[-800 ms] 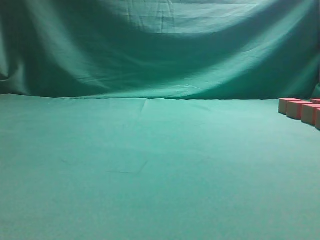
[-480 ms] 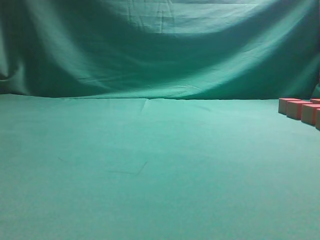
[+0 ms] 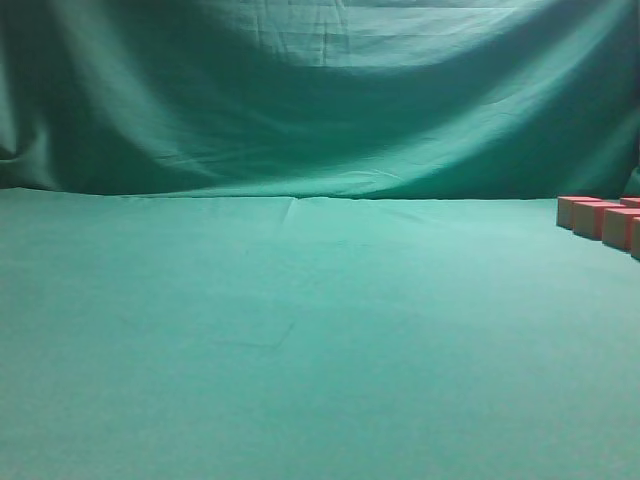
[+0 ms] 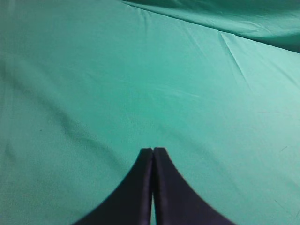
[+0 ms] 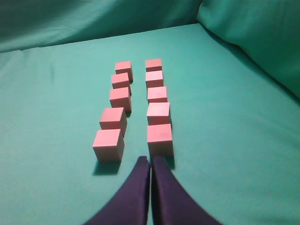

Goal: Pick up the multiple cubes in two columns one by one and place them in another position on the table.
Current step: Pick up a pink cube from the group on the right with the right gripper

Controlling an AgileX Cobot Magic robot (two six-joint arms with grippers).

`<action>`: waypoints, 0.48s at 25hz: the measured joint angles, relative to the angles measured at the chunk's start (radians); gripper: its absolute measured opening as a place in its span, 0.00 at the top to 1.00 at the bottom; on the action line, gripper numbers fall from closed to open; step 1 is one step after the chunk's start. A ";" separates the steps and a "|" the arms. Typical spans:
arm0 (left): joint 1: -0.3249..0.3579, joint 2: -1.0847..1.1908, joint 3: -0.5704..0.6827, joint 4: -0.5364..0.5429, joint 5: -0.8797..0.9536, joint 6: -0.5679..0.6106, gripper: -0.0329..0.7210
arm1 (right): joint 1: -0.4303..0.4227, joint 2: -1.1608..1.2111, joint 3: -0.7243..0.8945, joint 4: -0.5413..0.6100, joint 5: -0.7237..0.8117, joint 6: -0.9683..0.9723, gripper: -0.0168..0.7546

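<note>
In the right wrist view ten cubes (image 5: 136, 105) stand on the green worktop (image 5: 56, 117) in two columns of five, whose long axis runs from near to far, straight ahead of the right gripper (image 5: 150, 160). Its jaws are pressed together, empty, just short of the nearest right-column cube. The left gripper (image 4: 153, 150) hangs over bare cloth, jaws closed and empty. In the exterior view the cubes show at the far right edge.
</note>
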 joint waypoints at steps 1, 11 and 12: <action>0.000 0.000 0.000 0.000 0.000 0.000 0.96 | 0.000 0.000 0.000 0.000 0.000 0.000 0.98; 0.000 0.000 0.000 0.000 0.000 0.000 0.96 | 0.000 0.000 0.000 0.000 -0.003 0.000 0.98; 0.000 0.000 0.000 0.000 0.000 0.000 0.96 | 0.000 0.000 0.000 0.000 -0.020 0.000 0.98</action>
